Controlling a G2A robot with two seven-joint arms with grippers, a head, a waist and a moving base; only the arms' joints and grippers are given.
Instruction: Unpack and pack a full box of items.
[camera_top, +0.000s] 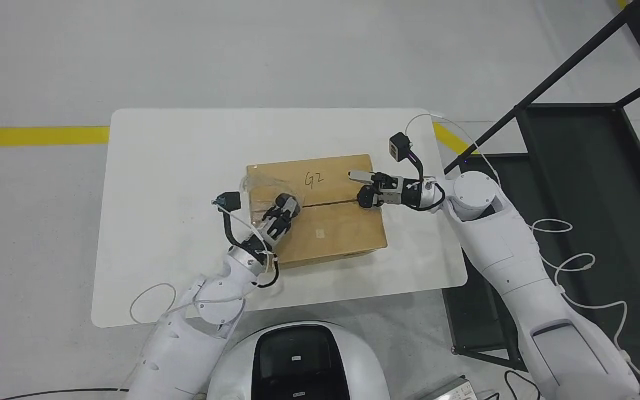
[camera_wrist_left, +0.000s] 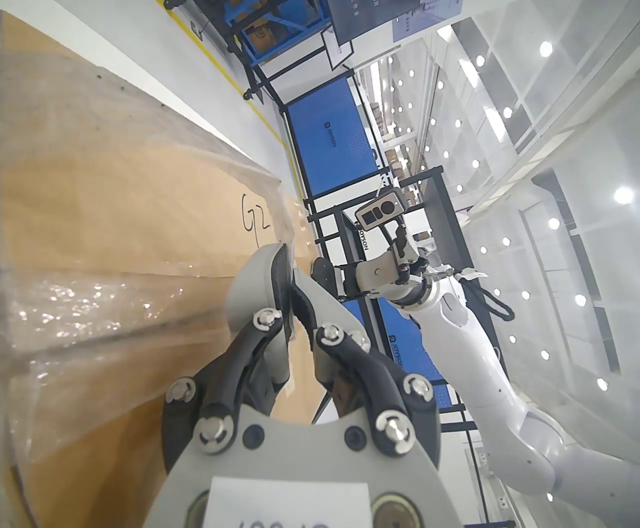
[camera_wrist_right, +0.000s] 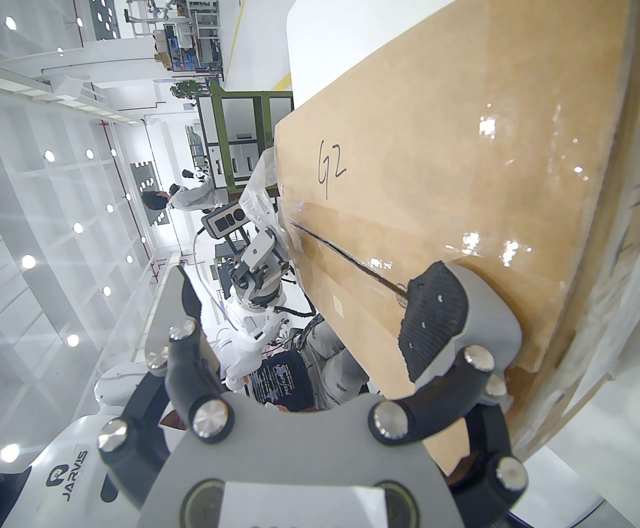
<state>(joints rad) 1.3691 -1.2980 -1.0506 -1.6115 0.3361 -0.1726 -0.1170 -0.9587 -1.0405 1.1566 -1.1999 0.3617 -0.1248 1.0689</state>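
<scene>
A closed cardboard box (camera_top: 330, 225) marked G2 sits in the middle of the white table. Its top seam shows as a dark open line, and a loose crumpled end of tape (camera_wrist_right: 256, 197) sticks up at one end. My left gripper (camera_top: 283, 212) rests on the box top near that end. Its fingers (camera_wrist_left: 277, 272) are pressed together, apparently pinching the loose film. My right gripper (camera_top: 365, 190) is at the opposite end of the seam and is open. One pad (camera_wrist_right: 435, 320) lies on the box top by the seam; the other finger (camera_wrist_right: 175, 310) is raised in the air above the box.
The white table (camera_top: 160, 200) has bare surface around the box on every side. A black metal rack (camera_top: 570, 140) stands just off the table beside the right arm. A yellow floor line (camera_top: 50, 135) runs behind the table.
</scene>
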